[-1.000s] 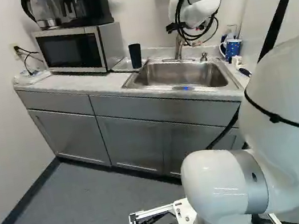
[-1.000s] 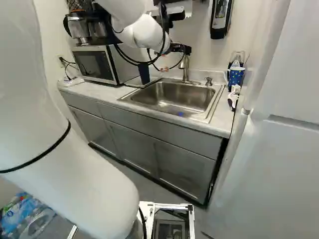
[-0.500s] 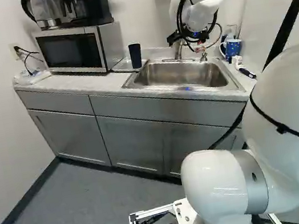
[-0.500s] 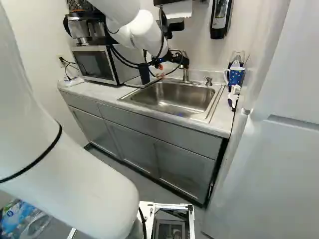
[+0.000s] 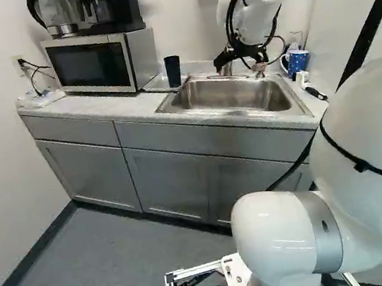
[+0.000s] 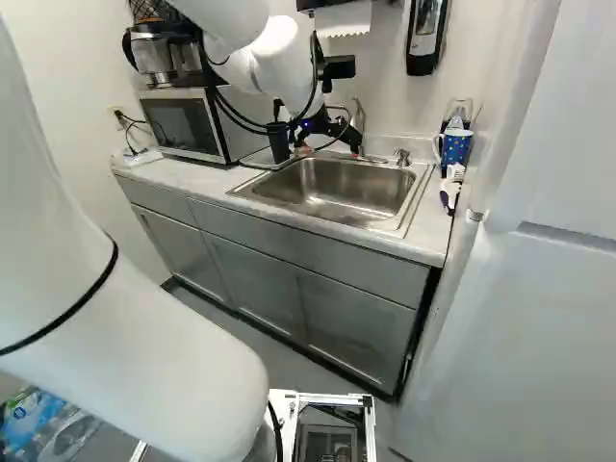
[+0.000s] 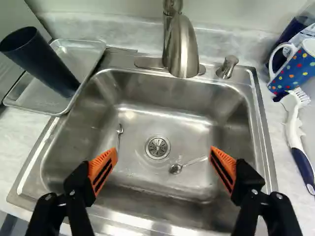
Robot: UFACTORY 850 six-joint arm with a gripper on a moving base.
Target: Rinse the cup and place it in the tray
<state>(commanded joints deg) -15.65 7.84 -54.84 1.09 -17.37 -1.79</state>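
- Wrist view: gripper (image 7: 164,151) over the sink (image 7: 162,123), wide open, holding nothing.
- Dark cup (image 7: 47,64) standing in the tray (image 7: 44,100), mouth up, just past the left side of the sink. Seen in the left base view too, close to the microwave (image 5: 88,65).
- Big thing to mind: cup off to the left of the gripper and a bit ahead, outside both fingers, nearer the left finger. Long side of the cup going straight up and down.
- Tap (image 7: 182,49) ahead of the gripper, at the back of the sink, to the right of the cup.
- Dotted mug (image 7: 295,71) past the other side of the sink. Wrong way to go for the dark cup.
- Wet or dry, rinsed or not: cannot tell.
- If in need of a rinse: go left, put one finger on each side, lift straight up, then come right to the tap. If rinsed and done: leave in the tray.
- Maybe trouble: a bump from the left finger, then cup tipped over.
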